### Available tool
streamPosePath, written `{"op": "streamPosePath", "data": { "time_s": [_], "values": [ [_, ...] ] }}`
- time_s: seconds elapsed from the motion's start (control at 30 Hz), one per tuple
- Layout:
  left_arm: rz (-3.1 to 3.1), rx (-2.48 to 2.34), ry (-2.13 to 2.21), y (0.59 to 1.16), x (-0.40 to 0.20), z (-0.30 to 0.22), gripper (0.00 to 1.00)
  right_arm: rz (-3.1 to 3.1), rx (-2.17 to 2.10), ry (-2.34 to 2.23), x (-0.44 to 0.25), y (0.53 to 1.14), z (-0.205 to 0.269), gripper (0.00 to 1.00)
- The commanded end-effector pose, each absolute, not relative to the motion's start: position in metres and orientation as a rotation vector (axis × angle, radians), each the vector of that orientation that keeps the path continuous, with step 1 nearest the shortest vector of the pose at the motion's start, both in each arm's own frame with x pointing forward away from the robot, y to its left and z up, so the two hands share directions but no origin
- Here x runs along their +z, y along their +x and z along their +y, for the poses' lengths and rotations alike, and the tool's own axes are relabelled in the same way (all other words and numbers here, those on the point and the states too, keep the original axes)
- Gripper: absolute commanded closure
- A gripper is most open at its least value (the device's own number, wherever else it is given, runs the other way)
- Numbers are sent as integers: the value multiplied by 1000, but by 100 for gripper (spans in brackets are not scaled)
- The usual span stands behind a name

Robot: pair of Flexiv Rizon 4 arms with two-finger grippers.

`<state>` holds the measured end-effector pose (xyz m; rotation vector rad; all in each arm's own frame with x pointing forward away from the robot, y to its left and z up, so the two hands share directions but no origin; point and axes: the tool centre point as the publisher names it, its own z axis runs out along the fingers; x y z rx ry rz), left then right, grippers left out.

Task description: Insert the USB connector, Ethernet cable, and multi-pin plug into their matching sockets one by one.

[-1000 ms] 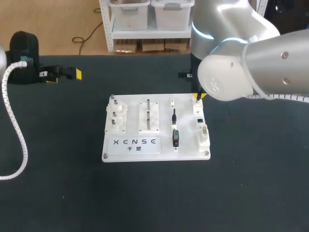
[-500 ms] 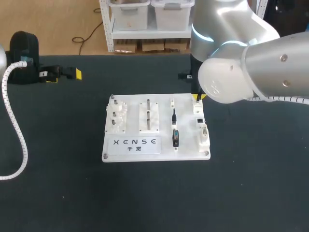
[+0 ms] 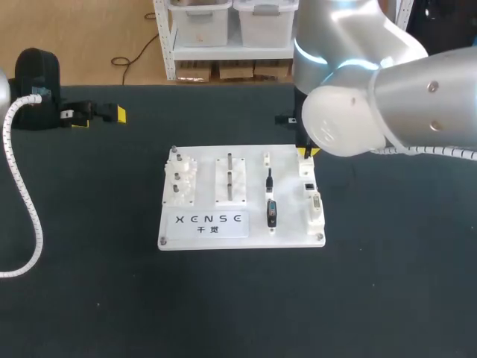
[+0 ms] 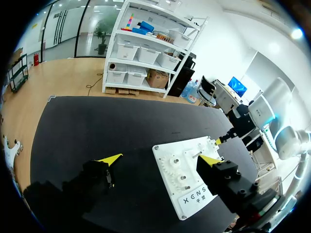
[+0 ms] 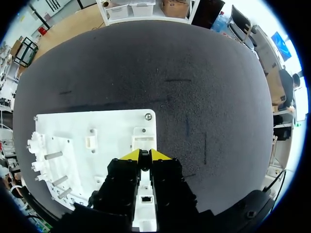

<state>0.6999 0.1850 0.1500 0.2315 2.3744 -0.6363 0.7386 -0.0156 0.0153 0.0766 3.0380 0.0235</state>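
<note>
The right end effector is hanging over the far right corner of the white board. Its fingers are pressing nearly together and pinching a thin dark piece, which I am taking to be the USB connector. The small socket block is lying just ahead of the tips, and the Ethernet socket is sitting beneath the fingers. To seat the connector well, I am judging that it needs squaring to its slot before any push. It should then go straight down and gently, with no sideways drag that could shift the board on the tabletop. The left end effector is resting spread, well apart from the board.
</note>
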Motion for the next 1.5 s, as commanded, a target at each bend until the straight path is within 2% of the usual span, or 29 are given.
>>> {"op": "streamPosePath", "data": {
  "time_s": [0.03, 0.37, 0.5, 0.53, 1.0, 1.5],
  "values": [
    [2374, -636, 231, 700, 150, 185, 0, 3055, 25, 89, 1, 739, -20, 100],
    [2374, -636, 231, 700, 150, 185, 0, 3063, 19, 101, 0, 740, -21, 100],
    [2374, -636, 231, 700, 150, 185, 0, 3024, 12, 71, 11, 740, -18, 50],
    [2374, -636, 231, 700, 150, 185, 0, 3016, 14, 65, 15, 740, -17, 0],
    [2374, -636, 231, 700, 150, 185, 0, 2932, 96, -39, 58, 721, 20, 0],
    [2374, -636, 231, 700, 150, 185, 0, 2982, 114, -102, 48, 687, 47, 0]
  ]
}}
